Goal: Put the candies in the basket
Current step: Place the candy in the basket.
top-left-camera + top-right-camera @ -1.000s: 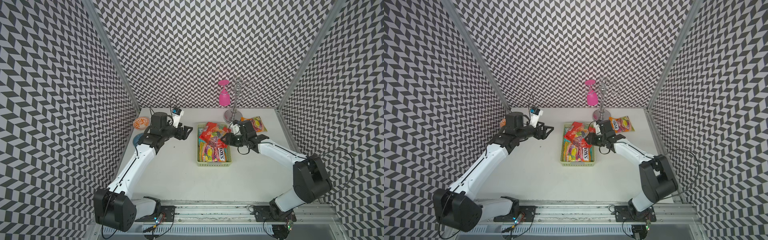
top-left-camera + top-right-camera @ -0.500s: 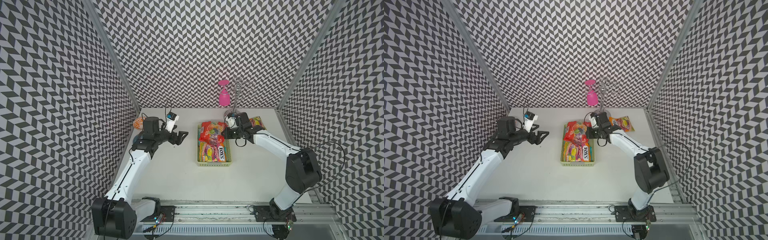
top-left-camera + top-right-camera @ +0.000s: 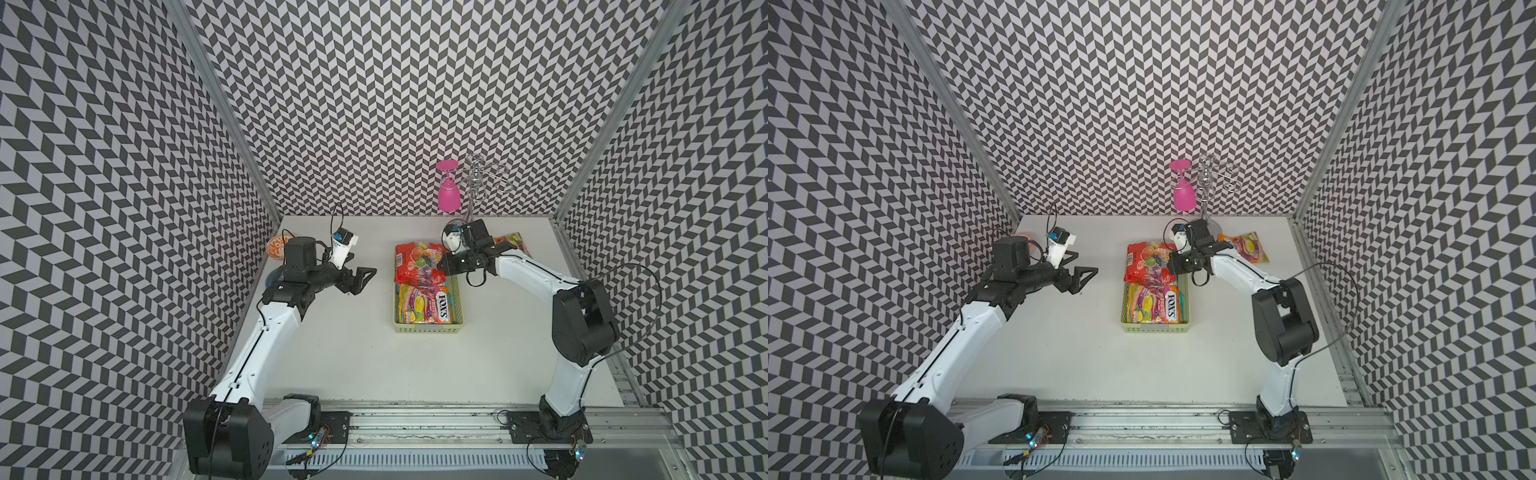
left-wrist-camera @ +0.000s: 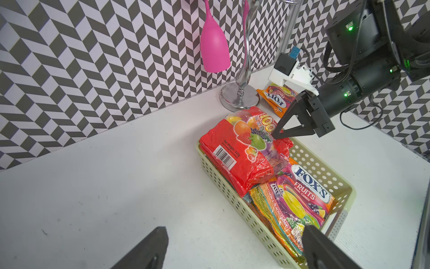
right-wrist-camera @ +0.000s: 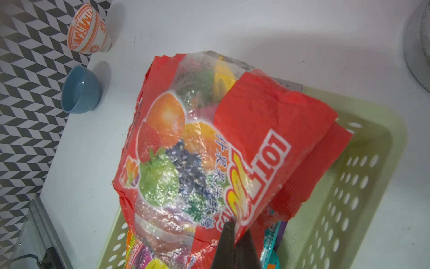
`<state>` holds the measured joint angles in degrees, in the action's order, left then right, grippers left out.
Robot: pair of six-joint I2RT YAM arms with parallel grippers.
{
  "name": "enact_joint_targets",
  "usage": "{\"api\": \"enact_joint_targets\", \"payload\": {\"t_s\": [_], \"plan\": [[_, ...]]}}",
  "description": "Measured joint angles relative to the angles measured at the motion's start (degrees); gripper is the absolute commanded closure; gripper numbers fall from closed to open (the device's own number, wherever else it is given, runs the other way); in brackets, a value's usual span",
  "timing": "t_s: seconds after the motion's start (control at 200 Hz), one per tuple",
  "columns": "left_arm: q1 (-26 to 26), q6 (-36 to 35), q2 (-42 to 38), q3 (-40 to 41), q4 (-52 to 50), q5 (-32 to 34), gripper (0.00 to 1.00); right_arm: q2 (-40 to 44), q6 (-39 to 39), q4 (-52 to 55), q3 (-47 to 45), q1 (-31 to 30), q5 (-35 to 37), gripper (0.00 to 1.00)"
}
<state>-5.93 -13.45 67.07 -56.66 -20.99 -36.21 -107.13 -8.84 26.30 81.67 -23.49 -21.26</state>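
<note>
Nearest, the left fingers [image 4: 151, 251] stand spread wide and empty over bare counter [image 3: 353, 353], with the basket [image 3: 428, 329] well apart on their open side. They pose little risk unless they swing in while the other arm works there. On the near side of the right fingers [image 5: 226, 244], the basket holds flat bags [image 3: 424, 305] lying level. The red bag [image 4: 237, 149] rests on top of that pile, its far end reaching about to the basket's far rim. The right fingers are clenched on a crumpled fold at that bag's edge, above the basket's side wall. The pinch looks thin: glossy film could slip free under a pull, or tear. Let go here, the bag might sit perched on the rim or slide off onto the counter. Dragging it nearer could ruck up the bags beneath or shift the light basket. Behind the right fingers, one orange bag [image 3: 1246, 247] lies on the counter just beside the metal stand [image 4: 239, 97], from which a pink glass [image 4: 214, 46] hangs. An arm reaching for that bag could knock the stand.
</note>
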Motion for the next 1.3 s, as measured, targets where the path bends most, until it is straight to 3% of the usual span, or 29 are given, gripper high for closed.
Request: {"api": "enact_joint_targets", "payload": {"t_s": [0.235, 0.551, 0.706, 0.896, 1.086, 1.207, 1.302], "plan": [[0.1, -0.5, -0.1, 0.6, 0.2, -0.7, 0.01, -0.1, 1.0, 3.7, 3.3, 0.4, 2.3, 0.52], [0.7, -0.8, -0.1, 0.7, 0.3, -1.2, 0.01, 1.1, 0.7, 3.9, 10.6, -2.4, 5.9, 0.50], [0.8, -1.5, -0.1, 0.7, 0.1, -1.5, 0.01, -4.4, 0.9, 3.7, 16.5, -6.6, 9.1, 0.49], [0.8, -1.9, -0.4, 0.8, 0.1, -2.1, 0.01, -12.0, 3.1, 3.5, 17.2, -10.6, 17.7, 0.49], [0.9, -2.0, -0.5, 1.0, 0.0, -2.3, 0.01, -12.3, 4.7, 4.7, 18.2, -11.3, 22.0, 0.49], [0.9, -1.9, -0.5, 1.0, 0.0, -2.5, 0.01, -11.6, 5.2, 7.4, 19.6, -11.2, 23.7, 0.46], [0.9, -1.9, -0.5, 1.3, 0.0, -2.5, 0.01, -9.9, 5.8, 9.3, 20.9, -10.5, 25.4, 0.38]]}}
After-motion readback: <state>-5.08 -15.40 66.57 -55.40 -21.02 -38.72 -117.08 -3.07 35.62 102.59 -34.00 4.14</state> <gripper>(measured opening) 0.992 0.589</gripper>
